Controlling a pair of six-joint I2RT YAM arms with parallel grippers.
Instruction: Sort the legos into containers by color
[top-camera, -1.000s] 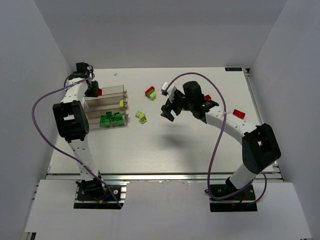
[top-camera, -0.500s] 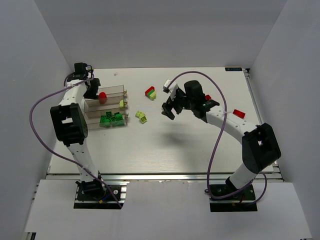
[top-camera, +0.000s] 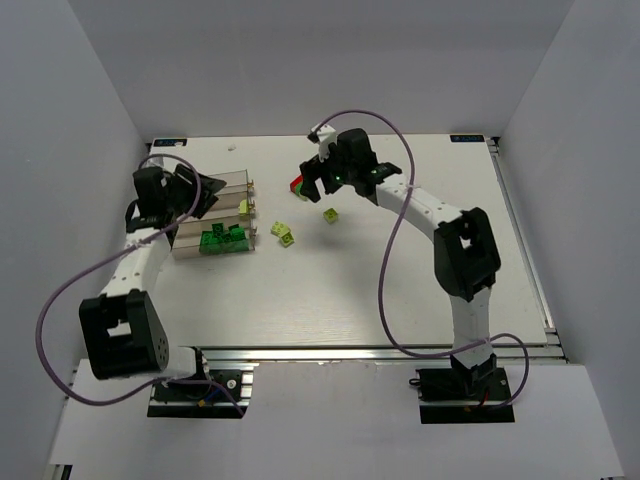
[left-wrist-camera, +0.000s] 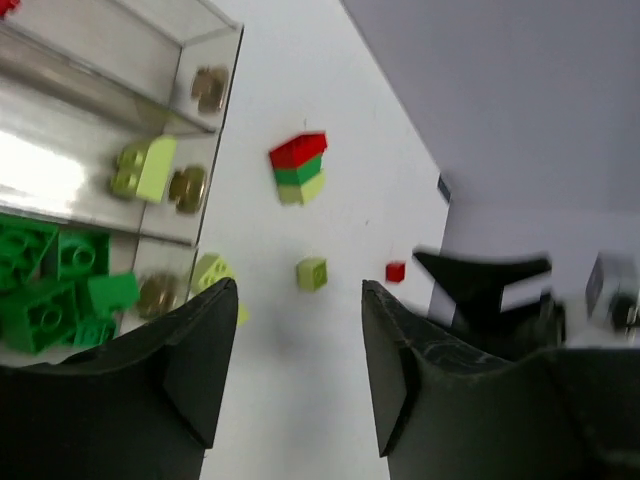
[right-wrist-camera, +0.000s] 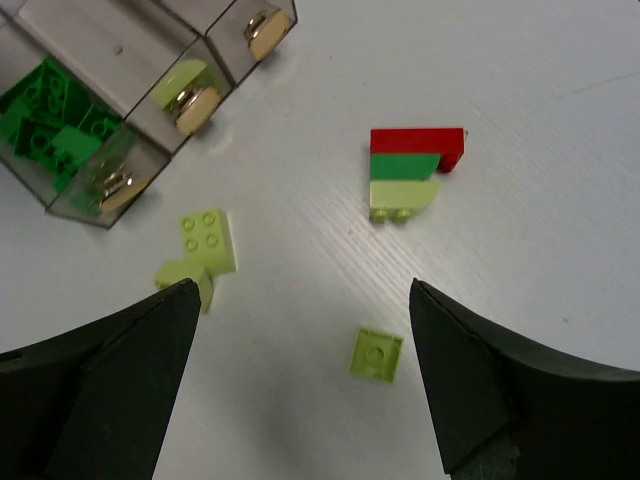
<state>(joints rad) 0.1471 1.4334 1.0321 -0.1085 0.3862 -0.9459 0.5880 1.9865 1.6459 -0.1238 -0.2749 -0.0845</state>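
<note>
Well, my right jaws stand wide apart and empty near the small lime brick (right-wrist-camera: 377, 354), which looks light, hard and slippery, best pinched across its flat sides.

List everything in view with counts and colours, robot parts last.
table: one, white.
tray: one, clear smoky, compartments, table's left side.
dark green bricks: several, in the tray compartment nearest the arms.
lime brick: one, next compartment back.
stack: one, red on green on lime, right of the tray.
loose lime bricks: two, together by the tray's end.
small lime brick: one, alone, near the stack.
small red brick: one, farther right.
left gripper: open, empty, over the tray.
right gripper: open, empty, above the stack.
</note>
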